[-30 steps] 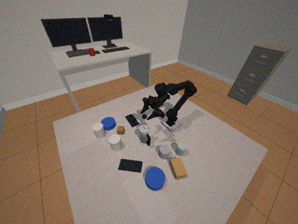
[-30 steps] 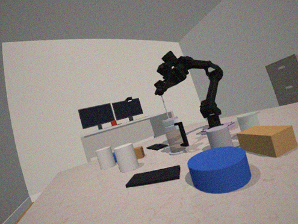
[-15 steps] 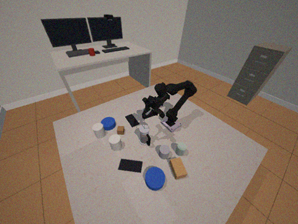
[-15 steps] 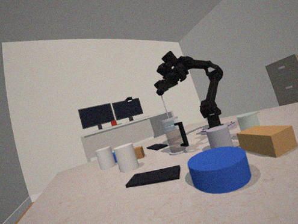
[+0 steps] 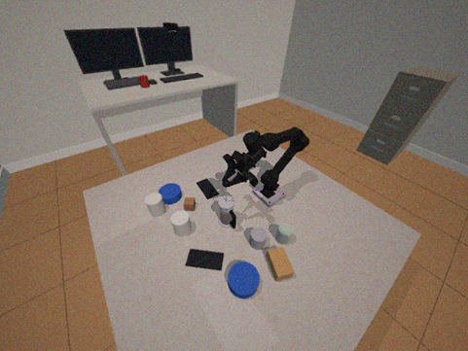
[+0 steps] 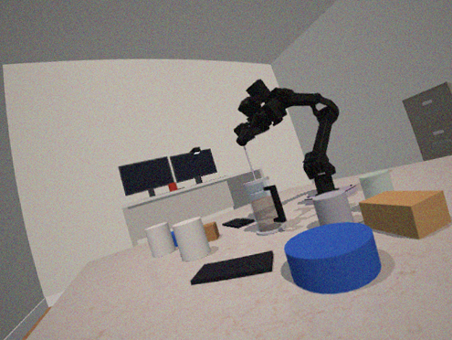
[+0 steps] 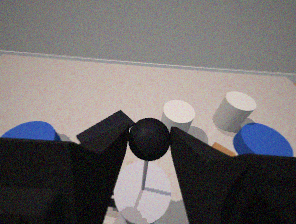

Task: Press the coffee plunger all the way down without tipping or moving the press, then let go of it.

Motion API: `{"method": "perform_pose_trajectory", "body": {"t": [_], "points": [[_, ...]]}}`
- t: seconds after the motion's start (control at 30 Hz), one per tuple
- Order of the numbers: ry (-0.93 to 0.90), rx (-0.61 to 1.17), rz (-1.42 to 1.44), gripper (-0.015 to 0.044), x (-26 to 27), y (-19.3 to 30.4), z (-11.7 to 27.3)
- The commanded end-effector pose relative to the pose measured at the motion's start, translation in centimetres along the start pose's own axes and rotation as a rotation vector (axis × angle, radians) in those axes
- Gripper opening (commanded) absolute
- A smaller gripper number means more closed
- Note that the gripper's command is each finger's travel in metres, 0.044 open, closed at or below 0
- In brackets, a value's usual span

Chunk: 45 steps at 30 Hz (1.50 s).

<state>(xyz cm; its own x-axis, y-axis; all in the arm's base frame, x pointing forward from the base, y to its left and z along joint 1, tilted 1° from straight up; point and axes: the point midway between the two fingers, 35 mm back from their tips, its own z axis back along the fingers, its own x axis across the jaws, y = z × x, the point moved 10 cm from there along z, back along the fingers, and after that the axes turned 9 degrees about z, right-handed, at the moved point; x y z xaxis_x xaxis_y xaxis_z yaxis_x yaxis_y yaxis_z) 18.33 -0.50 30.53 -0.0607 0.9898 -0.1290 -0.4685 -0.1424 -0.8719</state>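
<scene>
Above the coffee press [image 6: 266, 207], the gripper [image 7: 149, 142] is clamped on the plunger's black knob [image 7: 149, 139].

Up close, both dark fingers press against the round knob from either side, and the pale lid [image 7: 142, 192] of the press sits straight below it. From the side, the thin plunger rod [image 6: 248, 163] stands tall out of the lid, so the plunger is up, not pushed down. The press stands upright near the middle of the table [image 6: 170, 316], its black handle [image 6: 276, 203] facing the near side, right in front of the arm's base [image 5: 269, 194]. Around it: two white cylinders [image 6: 191, 239] off to one side, a grey cylinder [image 6: 332, 207] and a tan box [image 6: 406, 213] on the other, a big blue disc [image 6: 333, 257] and a flat black slab [image 6: 234, 267] nearer the front, all apart from the press.
</scene>
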Motion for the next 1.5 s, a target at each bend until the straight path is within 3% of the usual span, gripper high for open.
{"method": "perform_pose_trajectory", "body": {"t": [0.0, 1.47], "points": [[-0.003, 0.031, 0.0, 0.0128, 0.2, 1.2, -0.8], [-0.003, 0.03, 0.0, 0.0128, 1.1, 6.9, -5.0]]}}
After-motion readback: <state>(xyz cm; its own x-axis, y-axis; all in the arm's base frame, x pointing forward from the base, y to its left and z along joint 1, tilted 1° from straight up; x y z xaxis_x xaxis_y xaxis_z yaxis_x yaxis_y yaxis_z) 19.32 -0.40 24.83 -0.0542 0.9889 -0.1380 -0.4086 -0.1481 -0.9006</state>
